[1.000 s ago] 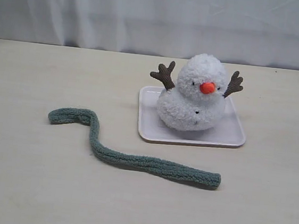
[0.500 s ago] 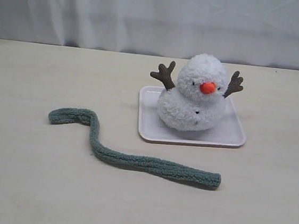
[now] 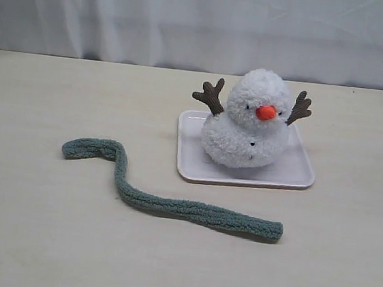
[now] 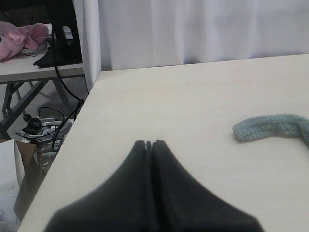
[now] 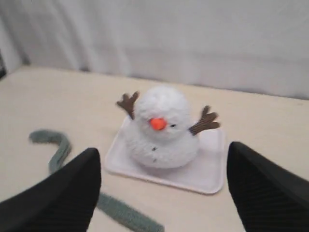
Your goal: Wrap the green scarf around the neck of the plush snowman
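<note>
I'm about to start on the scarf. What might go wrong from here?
The scarf lies flat on the table; the left claw, shut now, may slip off its fuzz. The snowman sits on a tray; tugging could tip it or slide the tray. Its twig arms flank the neck and may snag the scarf.

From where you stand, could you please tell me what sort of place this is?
Probably a robotics lab test bench, not a home: a bare pale table backed by a white curtain, loose cables beside it, and a second bench holding a pink plush toy.
</note>
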You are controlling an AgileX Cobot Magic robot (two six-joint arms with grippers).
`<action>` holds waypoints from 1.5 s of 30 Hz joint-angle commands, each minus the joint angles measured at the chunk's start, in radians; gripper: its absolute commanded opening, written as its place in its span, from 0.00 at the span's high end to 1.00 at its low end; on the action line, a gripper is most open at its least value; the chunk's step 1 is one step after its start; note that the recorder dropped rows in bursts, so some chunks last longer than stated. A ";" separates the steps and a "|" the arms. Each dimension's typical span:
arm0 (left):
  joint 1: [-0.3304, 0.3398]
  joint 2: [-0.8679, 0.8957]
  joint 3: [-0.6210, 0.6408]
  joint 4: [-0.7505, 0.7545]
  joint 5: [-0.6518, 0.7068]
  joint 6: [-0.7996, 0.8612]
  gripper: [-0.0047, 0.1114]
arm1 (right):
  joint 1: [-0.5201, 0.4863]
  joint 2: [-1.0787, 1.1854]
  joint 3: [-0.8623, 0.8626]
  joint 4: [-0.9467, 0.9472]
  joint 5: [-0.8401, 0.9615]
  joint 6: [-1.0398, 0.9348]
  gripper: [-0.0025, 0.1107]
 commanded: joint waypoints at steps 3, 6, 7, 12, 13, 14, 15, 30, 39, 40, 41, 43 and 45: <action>-0.003 -0.002 0.003 -0.003 -0.007 -0.002 0.96 | 0.126 0.233 0.038 0.249 0.089 -0.586 0.37; -0.003 -0.002 0.003 -0.003 -0.007 -0.002 0.96 | 0.240 0.377 0.102 0.178 0.043 -0.772 0.37; -0.003 -0.002 0.003 -0.003 -0.007 -0.002 0.96 | 0.266 0.419 0.124 0.128 -0.004 -0.769 0.37; -0.003 -0.002 0.003 -0.003 -0.007 -0.002 0.96 | 0.304 0.621 0.180 0.002 -0.214 -0.713 0.37; -0.003 -0.002 0.003 -0.003 -0.007 -0.002 0.96 | 0.304 0.661 0.180 0.002 -0.229 -0.710 0.37; -0.003 -0.002 0.003 -0.003 -0.007 -0.002 0.96 | 0.304 0.700 0.178 0.002 -0.236 -0.710 0.37; -0.003 -0.002 0.003 -0.003 -0.007 -0.002 0.96 | 0.304 0.730 0.173 0.002 -0.241 -0.710 0.37; -0.003 -0.002 0.003 -0.003 -0.007 -0.002 0.96 | 0.305 1.024 0.166 0.002 -0.520 -0.774 0.37; -0.003 -0.002 0.003 -0.003 -0.007 -0.002 0.96 | 0.305 1.122 0.166 0.002 -0.615 -0.818 0.37; -0.003 -0.002 0.003 -0.003 -0.007 -0.002 0.96 | 0.305 1.136 0.166 0.002 -0.624 -0.818 0.37; -0.003 -0.002 0.003 -0.003 -0.007 -0.002 0.96 | 0.305 1.148 0.166 0.002 -0.636 -0.820 0.37; -0.003 -0.002 0.003 -0.003 -0.007 -0.002 0.96 | 0.305 1.167 0.166 0.002 -0.660 -0.834 0.37; -0.003 -0.002 0.003 -0.003 -0.007 -0.002 0.96 | 0.305 1.180 0.166 0.002 -0.680 -0.837 0.37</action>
